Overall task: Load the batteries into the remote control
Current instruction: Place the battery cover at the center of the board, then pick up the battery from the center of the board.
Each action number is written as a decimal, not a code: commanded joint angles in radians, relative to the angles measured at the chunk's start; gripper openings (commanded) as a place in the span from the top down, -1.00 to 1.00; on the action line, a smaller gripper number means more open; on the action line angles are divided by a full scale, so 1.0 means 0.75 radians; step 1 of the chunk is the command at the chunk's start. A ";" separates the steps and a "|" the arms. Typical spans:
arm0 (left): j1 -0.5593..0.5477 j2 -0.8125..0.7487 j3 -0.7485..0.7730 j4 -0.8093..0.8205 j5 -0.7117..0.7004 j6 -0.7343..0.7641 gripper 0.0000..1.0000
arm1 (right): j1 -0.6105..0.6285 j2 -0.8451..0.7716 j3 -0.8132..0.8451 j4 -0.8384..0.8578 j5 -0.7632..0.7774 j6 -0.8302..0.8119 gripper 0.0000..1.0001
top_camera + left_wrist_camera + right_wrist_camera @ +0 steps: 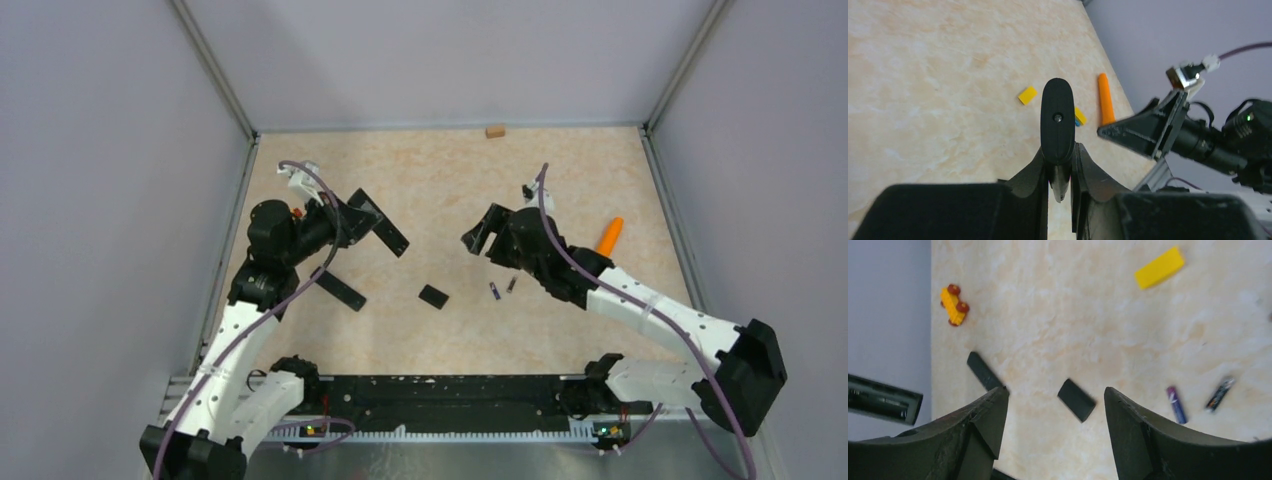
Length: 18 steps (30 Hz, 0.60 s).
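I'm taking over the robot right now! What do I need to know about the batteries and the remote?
Left gripper: shut on the long black plastic remote control, held up off the table.
Right gripper: open and empty, hovering above the table.
Batteries: the slim purple-ended battery and the slim dark battery lie loose on the beige table, close together but not touching.
A small flat black rectangle, maybe the battery cover, lies near them.
Done: the remote is in hand.
Left: pick up both batteries and load them.
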 commanded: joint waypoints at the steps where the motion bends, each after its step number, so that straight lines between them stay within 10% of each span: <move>1: 0.001 0.061 0.056 0.266 0.342 -0.052 1.00 | -0.049 -0.042 0.125 -0.272 0.116 -0.380 -0.72; 4: 0.001 0.093 0.049 0.433 0.587 -0.056 1.00 | -0.051 -0.059 0.140 -0.340 0.196 -0.423 -0.83; 8: -0.008 0.037 -0.008 0.626 0.841 -0.088 1.00 | -0.097 -0.017 0.195 -0.490 0.255 -0.391 -0.35; 11: -0.011 -0.037 -0.054 0.627 0.887 -0.013 1.00 | -0.113 0.001 0.166 -0.515 0.274 -0.335 0.06; 18: -0.011 -0.081 0.022 0.383 0.794 0.118 1.00 | -0.203 0.063 0.069 -0.379 0.206 -0.221 0.13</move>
